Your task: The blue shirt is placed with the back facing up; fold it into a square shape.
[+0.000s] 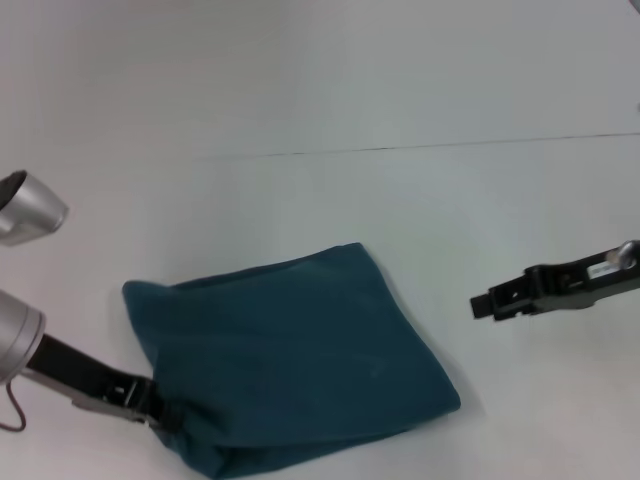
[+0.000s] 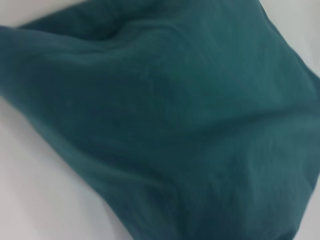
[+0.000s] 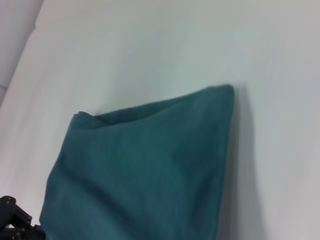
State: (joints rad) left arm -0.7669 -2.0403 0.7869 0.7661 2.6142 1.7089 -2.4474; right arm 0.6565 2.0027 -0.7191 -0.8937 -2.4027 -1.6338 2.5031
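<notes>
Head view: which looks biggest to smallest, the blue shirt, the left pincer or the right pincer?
1. The blue shirt, by far.
2 and 3. The right pincer and left pincer look alike; the left is partly hidden by the cloth, so no ranking.

Blue shirt (image 1: 290, 350): dark teal-blue, plain, no pattern shown. Table (image 1: 400, 80): white. Left gripper (image 1: 150, 405) and right gripper (image 1: 485, 303): black.

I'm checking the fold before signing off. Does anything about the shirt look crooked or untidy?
The blue shirt is folded to a rough four-sided packet, but it lies turned at an angle on the table. The near-left corner by the left gripper bunches. The right gripper hangs clear to the right. No tear or stain shows.
</notes>
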